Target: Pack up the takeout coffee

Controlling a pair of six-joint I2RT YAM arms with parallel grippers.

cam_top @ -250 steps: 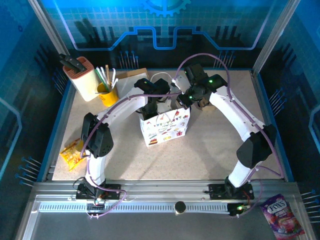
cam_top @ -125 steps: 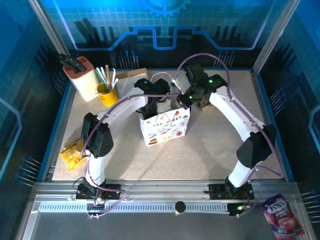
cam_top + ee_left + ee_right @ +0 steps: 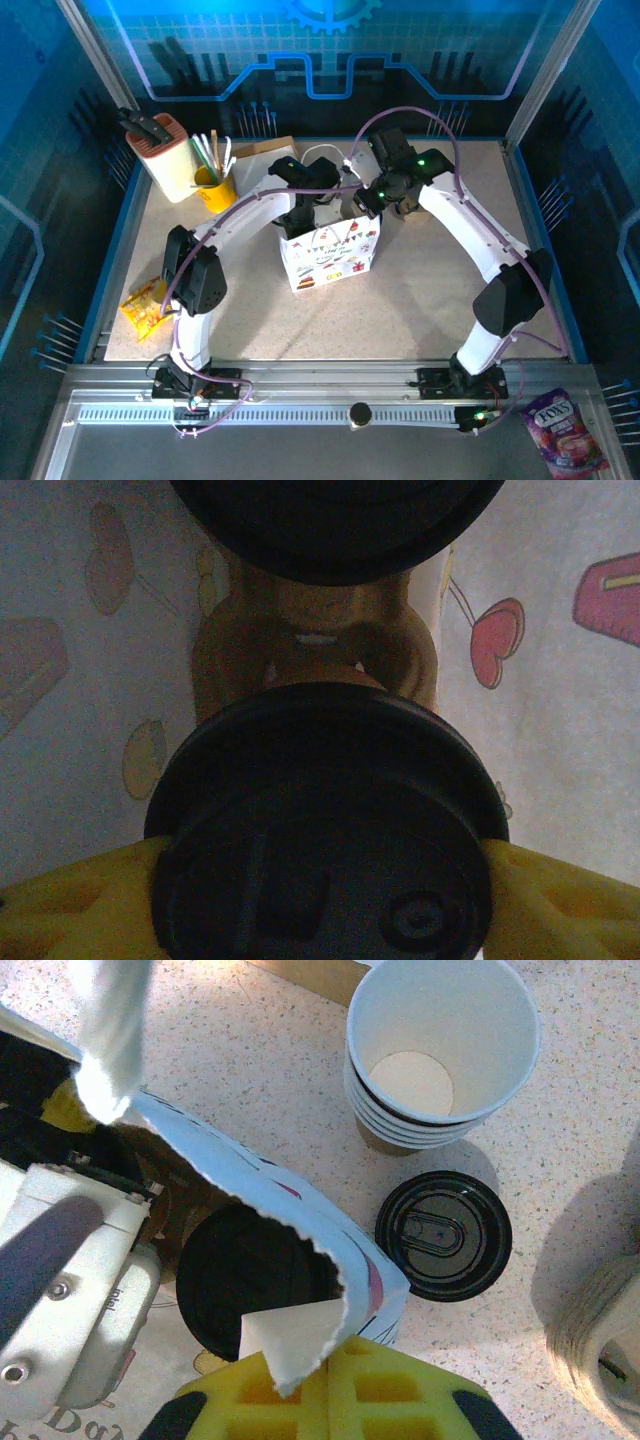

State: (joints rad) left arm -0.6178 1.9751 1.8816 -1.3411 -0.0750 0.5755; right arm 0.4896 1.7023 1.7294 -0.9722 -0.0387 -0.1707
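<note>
Nothing has visibly moved over the last second: both arms hold the same pose over the bag, and the things on the tabletop lie as they did.

The left gripper (image 3: 320, 905) is down inside the paper bag (image 3: 330, 258). Its yellow fingers (image 3: 70, 900) sit against both sides of the black lid of a lidded cup (image 3: 320, 820), partly open and clamped on that lid. The bag's printed inner walls, with cherries and hearts, rise on either side of the cup. Beyond it, at the top of the left wrist view, is a second black lid (image 3: 335, 520). Tan-brown paper shows between the two lids, but it is too dim to tell how that further cup lies.

The right gripper (image 3: 330, 1395) is fully closed, pinching the bag's torn white rim at the bag's right side. In its wrist view the other lidded cup shows in the mouth of the bag, next to the left arm's white wrist.

Just outside the bag, on the speckled tabletop (image 3: 250, 1050), a loose black lid (image 3: 443, 1235) lies flat. Just past it stands a stack of empty cups (image 3: 440, 1050), upright with white insides.

Well apart, at the far left corner, stand a knife block (image 3: 160, 150) and a yellow mug (image 3: 216, 188) holding straws. A yellow snack packet (image 3: 145, 305) lies at the left edge.
</note>
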